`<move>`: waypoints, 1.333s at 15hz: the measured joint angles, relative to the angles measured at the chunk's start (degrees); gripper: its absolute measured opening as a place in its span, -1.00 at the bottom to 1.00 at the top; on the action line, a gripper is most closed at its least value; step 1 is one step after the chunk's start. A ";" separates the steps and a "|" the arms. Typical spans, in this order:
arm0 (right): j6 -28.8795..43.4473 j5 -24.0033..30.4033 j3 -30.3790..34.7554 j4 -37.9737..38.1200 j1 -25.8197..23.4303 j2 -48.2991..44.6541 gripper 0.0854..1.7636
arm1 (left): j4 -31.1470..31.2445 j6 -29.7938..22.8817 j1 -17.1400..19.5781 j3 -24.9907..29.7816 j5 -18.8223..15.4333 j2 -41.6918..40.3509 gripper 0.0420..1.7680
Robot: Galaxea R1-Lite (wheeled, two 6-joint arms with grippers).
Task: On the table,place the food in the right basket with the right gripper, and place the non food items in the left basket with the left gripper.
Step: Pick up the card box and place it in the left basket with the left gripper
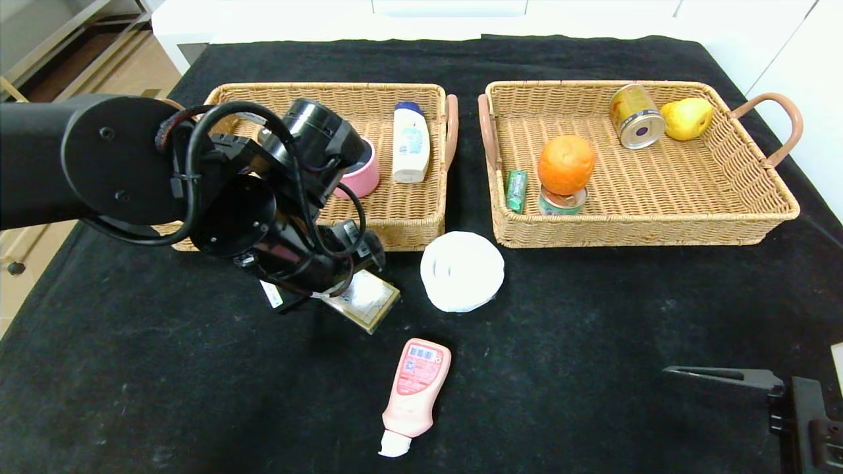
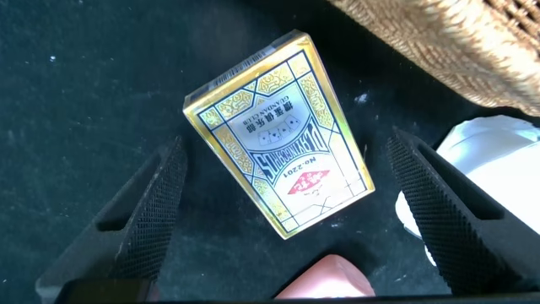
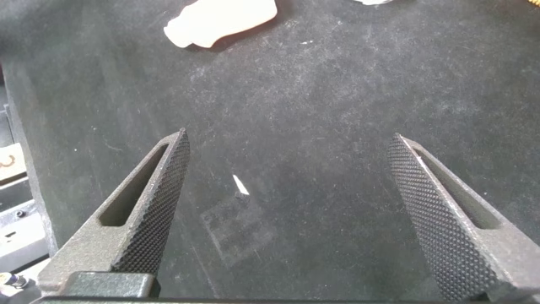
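Note:
My left gripper (image 2: 287, 143) hangs open over a flat gold-edged card box (image 2: 278, 139), one finger on each side and not touching it. The box (image 1: 365, 299) lies on the black table just in front of the left basket (image 1: 408, 227). Beside it sit a white round tub (image 1: 461, 270) and a pink bottle (image 1: 415, 388) with a white cap. The right basket (image 1: 658, 230) holds an orange (image 1: 566, 163) resting on a small tin (image 1: 562, 201), plus a green gum pack (image 1: 516, 190). My right gripper (image 1: 724, 378) is parked open at the near right, empty (image 3: 291, 139).
The left basket also holds a white bottle with a blue cap (image 1: 411, 141) and a pink round container (image 1: 361, 174). A gold can (image 1: 635, 116) and a yellow pear (image 1: 687, 118) lie at the back of the right basket. The tub (image 2: 489, 160) is close to one left finger.

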 joint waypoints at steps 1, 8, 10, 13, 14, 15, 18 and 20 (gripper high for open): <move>0.00 0.02 0.06 0.00 0.00 0.00 0.94 | -0.02 -0.02 -0.04 0.00 0.32 0.24 0.94; 0.00 0.02 0.12 0.00 0.00 0.04 0.94 | 0.00 -0.15 -0.34 -0.16 0.71 1.60 0.94; -0.04 0.00 0.20 0.00 0.06 0.04 0.94 | 0.04 -0.17 -0.37 -0.10 0.68 1.95 0.94; -1.05 0.00 0.34 0.13 0.09 0.13 0.94 | -0.02 -0.15 -0.37 -0.10 0.71 2.45 0.94; -1.11 0.00 0.39 0.16 0.09 0.13 0.94 | -0.05 -0.17 -0.37 -0.10 0.71 2.56 0.94; -1.11 0.00 0.44 0.16 0.09 0.13 0.94 | -0.05 -0.17 -0.34 -0.10 0.71 2.58 0.94; -1.18 0.00 0.52 0.16 0.09 0.13 0.94 | 0.06 -0.28 -0.33 -0.07 0.54 2.61 0.94; -1.19 0.02 0.61 0.16 0.09 0.13 0.94 | 0.02 -0.33 -0.28 0.04 0.32 2.63 0.94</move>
